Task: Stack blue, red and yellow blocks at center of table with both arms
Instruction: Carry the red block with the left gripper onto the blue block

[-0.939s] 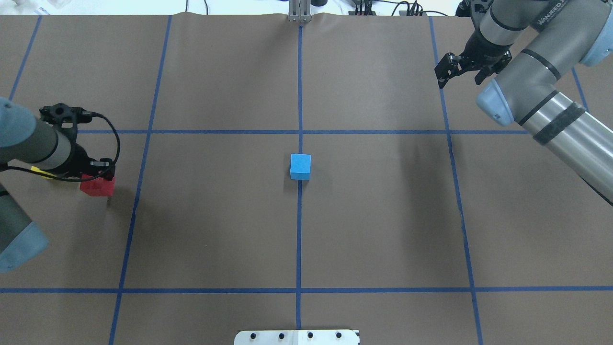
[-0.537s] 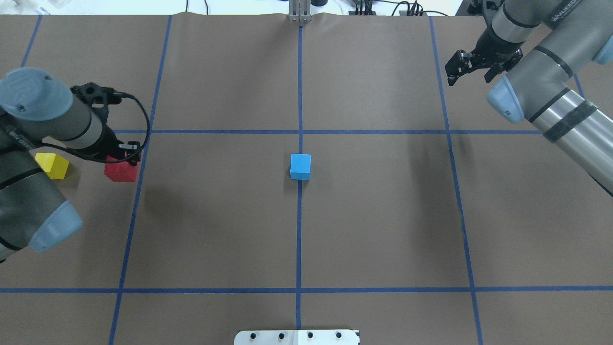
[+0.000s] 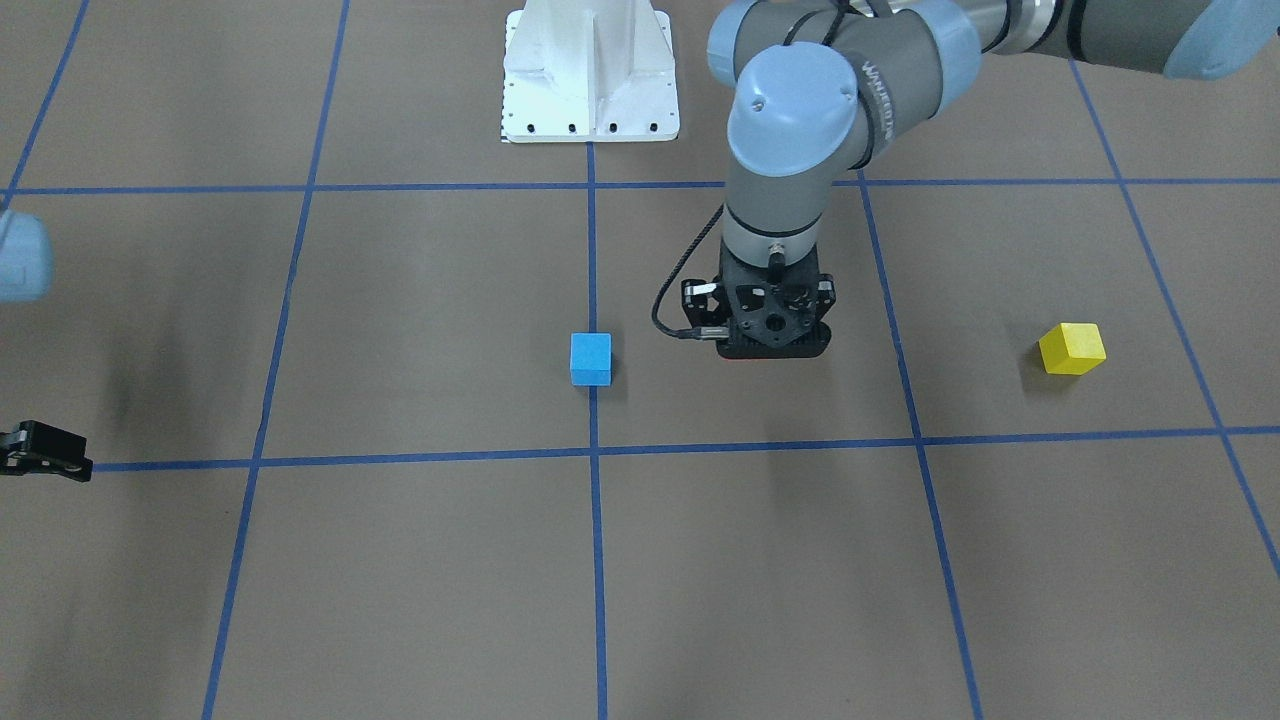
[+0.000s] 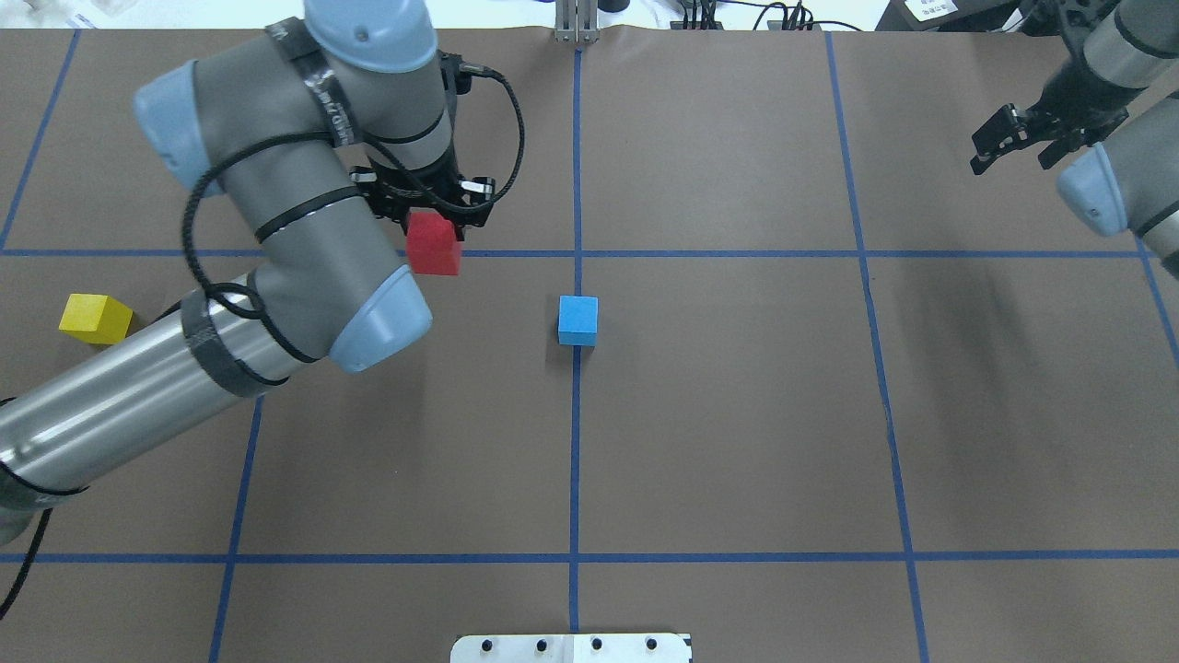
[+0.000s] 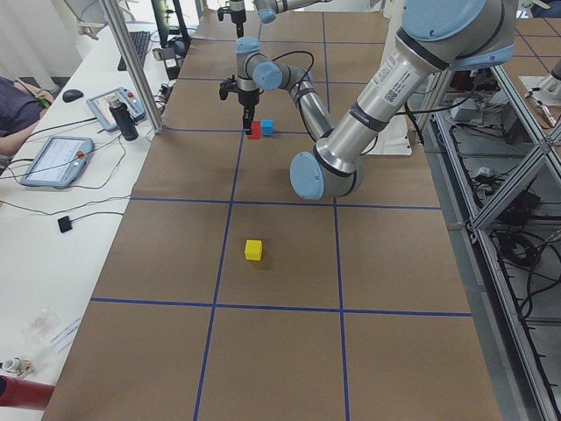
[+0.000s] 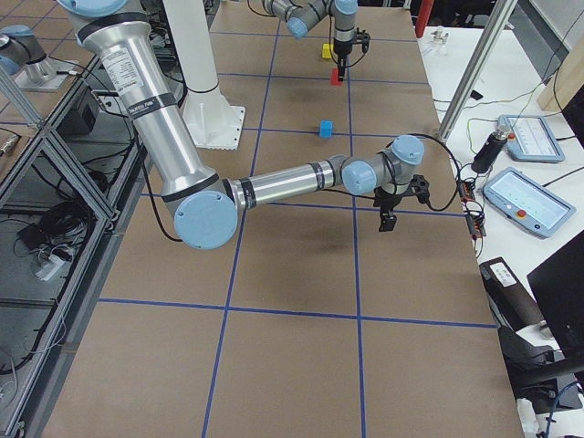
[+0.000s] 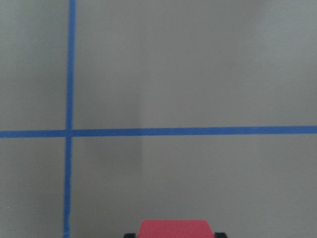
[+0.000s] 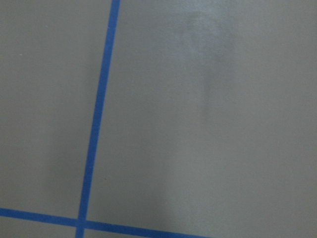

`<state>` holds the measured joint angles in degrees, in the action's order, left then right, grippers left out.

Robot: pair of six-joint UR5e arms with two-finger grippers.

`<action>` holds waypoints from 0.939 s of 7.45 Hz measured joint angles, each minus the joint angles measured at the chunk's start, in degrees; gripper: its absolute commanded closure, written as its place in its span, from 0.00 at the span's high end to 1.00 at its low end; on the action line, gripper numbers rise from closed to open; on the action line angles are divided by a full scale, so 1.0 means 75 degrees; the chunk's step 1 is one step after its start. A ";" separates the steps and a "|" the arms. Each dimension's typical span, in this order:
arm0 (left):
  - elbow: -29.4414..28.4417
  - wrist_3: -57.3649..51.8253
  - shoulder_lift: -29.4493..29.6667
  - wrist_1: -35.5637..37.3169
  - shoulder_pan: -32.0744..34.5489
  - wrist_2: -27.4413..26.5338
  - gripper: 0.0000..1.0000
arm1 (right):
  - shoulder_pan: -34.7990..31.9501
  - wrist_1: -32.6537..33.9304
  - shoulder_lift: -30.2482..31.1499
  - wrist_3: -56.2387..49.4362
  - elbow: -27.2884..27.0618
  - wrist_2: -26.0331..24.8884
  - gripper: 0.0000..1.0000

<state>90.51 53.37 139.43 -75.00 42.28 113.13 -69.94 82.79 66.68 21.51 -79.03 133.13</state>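
Observation:
The light blue block sits on the table's centre tape line. My left gripper is shut on the red block, held off the table to the left of the blue block and a little beyond it. In the front-facing view the gripper body hides the red block. The yellow block lies alone near the table's left edge. My right gripper hangs open and empty over the far right corner.
The white pedestal base stands at the near edge of the brown table. A metal post rises at the far edge. A desk with tablets runs along the far side.
My left arm has lifted the red block away from beside the yellow one and carried it right, toward the blue block. My right arm has drawn back toward the right edge.

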 measured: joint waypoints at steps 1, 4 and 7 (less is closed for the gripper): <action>-0.0483 0.0065 0.0421 -0.0145 -0.0138 0.0006 0.00 | -0.0167 -0.0015 0.0135 -0.0097 -0.0003 0.0109 1.00; -0.1306 0.1034 0.0745 -0.1072 -0.0500 0.0018 0.00 | -0.0278 -0.0023 0.0262 -0.0151 0.0002 0.0127 1.00; -0.1515 0.1287 0.0870 -0.1309 -0.0878 0.0003 0.00 | -0.0284 -0.0023 0.0296 -0.0152 0.0006 0.0118 1.00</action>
<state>79.15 63.01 145.95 -84.82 35.70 113.15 -72.07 82.62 68.90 20.37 -78.99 134.02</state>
